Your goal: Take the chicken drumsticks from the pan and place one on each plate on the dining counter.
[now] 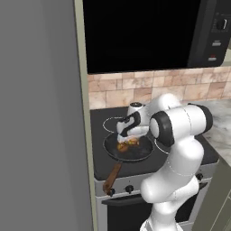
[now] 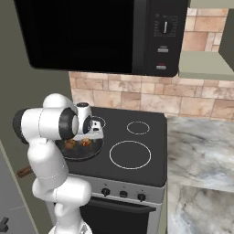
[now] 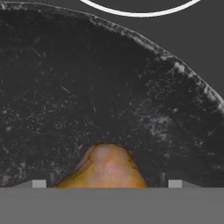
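Golden drumstick (image 3: 105, 168) between wide-spread gripper (image 3: 105, 183) tips, not gripped, in black pan (image 3: 87, 87)

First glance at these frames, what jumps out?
The white robot arm bends low over the black stovetop, its gripper down in the round black frying pan with the brown wooden handle on the front left burner. Two golden-orange chicken drumsticks lie in the pan; in the hand view one sits between the gripper's fingertips. A large black microwave hangs above.
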